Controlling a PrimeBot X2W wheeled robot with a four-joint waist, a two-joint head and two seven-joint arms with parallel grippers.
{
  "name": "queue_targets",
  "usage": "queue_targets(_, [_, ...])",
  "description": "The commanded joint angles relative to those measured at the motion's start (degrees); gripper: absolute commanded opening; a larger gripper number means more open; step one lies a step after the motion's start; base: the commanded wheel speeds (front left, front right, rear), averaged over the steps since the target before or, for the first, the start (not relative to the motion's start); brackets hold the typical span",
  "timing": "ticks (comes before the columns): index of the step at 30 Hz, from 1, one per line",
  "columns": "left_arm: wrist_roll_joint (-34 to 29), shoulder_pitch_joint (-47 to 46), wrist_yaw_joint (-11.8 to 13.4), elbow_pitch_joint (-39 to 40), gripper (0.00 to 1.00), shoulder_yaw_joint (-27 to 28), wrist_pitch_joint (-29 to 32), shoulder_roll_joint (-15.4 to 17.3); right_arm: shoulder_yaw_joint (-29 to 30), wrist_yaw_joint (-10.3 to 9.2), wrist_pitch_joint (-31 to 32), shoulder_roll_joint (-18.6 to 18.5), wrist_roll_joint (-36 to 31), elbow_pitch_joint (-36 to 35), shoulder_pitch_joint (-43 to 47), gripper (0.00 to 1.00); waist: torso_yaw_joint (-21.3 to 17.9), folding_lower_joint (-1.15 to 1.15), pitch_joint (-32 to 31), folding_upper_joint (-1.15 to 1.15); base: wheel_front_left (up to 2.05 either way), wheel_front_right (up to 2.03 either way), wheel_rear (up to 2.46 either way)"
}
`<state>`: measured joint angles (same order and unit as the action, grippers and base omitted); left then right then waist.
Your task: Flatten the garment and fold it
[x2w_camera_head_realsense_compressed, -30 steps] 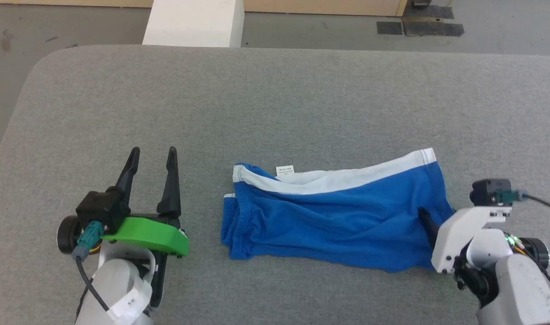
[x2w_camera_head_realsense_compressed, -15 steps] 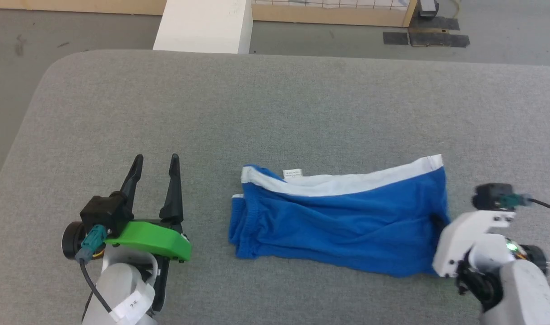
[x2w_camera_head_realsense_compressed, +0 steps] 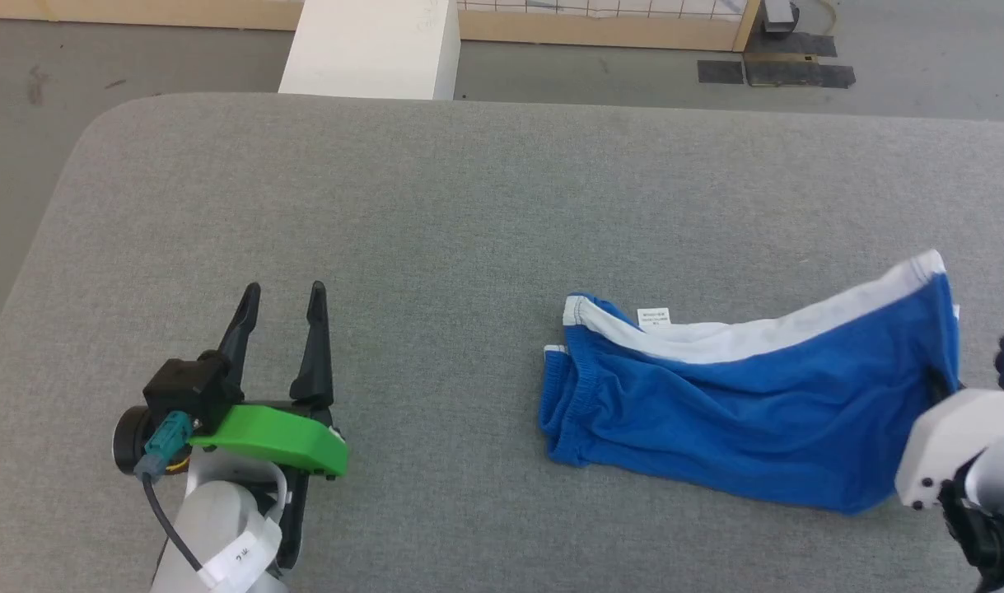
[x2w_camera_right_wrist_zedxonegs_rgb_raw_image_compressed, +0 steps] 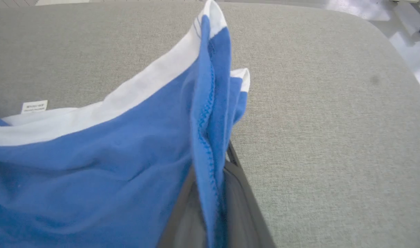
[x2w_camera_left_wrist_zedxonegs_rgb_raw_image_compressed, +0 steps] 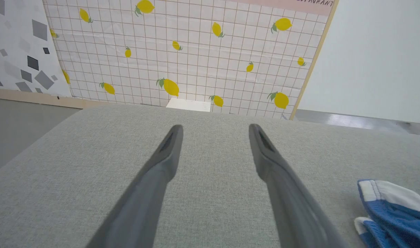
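Your garment [x2w_camera_head_realsense_compressed: 749, 403] lies on the grey table [x2w_camera_head_realsense_compressed: 469, 206] toward 3 o'clock in the head view, stretched out sideways, with its white band [x2w_camera_head_realsense_compressed: 765, 338] running along the far edge and the small white label [x2w_camera_head_realsense_compressed: 654, 316] showing just above that band near the left end. Your right jaws are closed on the garment's right-hand edge at about 4 o'clock. In the right wrist view the two dark fingers [x2w_camera_right_wrist_zedxonegs_rgb_raw_image_compressed: 237, 193] pinch a stitched blue seam between them, and the cloth [x2w_camera_right_wrist_zedxonegs_rgb_raw_image_compressed: 110, 155] rises from the grip in an upright fold, white band at its tip. That end is drawn up into a peak, while the left end, bunched and wrinkled, rests flat on the table. Your left jaws stand wide open at 8 o'clock, well apart from the garment, with nothing between them. Their fingers [x2w_camera_head_realsense_compressed: 312, 346] point toward 12 o'clock over bare table, behind the green wrist cover [x2w_camera_head_realsense_compressed: 271, 432]. In the left wrist view the fingers [x2w_camera_left_wrist_zedxonegs_rgb_raw_image_compressed: 161, 168] are spread, and a corner of the garment [x2w_camera_left_wrist_zedxonegs_rgb_raw_image_compressed: 392, 210] sits at 4 o'clock. Beyond the table's far edge you have a white block [x2w_camera_head_realsense_compressed: 370, 45] at 11 o'clock and a lemon-patterned wall [x2w_camera_left_wrist_zedxonegs_rgb_raw_image_compressed: 196, 51].
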<state>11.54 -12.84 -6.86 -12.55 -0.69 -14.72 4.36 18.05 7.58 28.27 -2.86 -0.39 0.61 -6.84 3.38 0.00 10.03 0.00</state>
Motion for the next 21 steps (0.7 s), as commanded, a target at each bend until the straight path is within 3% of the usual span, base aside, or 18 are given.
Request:
queue_targets(1, [-0.9, 0.6, -0.2, -0.1, 1.00, 0.1, -0.3, -0.2, -1.5, -0.09, 0.8, 0.0, 0.7, -2.2, 0.9, 0.00, 0.1, 0.00, -0.1, 0.00, 0.00, 0.00, 0.00])
queue_targets(6, [-1.3, 0.7, -0.4, 0.0, 1.00, 0.2, -0.3, -0.4, -11.6, -0.09, 6.2, 0.0, 5.3, -10.8, 2.6, 0.00, 0.4, 0.00, -0.2, 0.00, 0.00, 0.00, 0.00])
queue_targets(11, [-1.3, 0.5, -0.5, -0.2, 1.00, 0.0, -0.3, -0.5, -22.7, -0.09, 9.5, 0.0, 5.2, -13.8, 1.0, 0.00, 1.0, 0.00, -0.1, 0.00, 0.00, 0.00, 0.00])
queue_targets(15, [-1.2, -0.1, -0.5, -0.3, 1.00, -0.3, -0.3, -0.6, -29.5, -0.09, 10.9, 0.0, 3.9, -10.5, -2.7, 0.00, 2.1, 0.00, 0.4, 0.00, 0.00, 0.00, 0.00])
queue_targets(21, [-0.8, -0.6, -0.6, -0.2, 1.00, -0.7, -0.3, -0.9, -35.6, -0.09, 11.5, 0.0, 4.9, 0.2, -8.3, 0.00, 4.0, 0.00, 1.4, 0.00, 0.00, 0.00, 0.00])
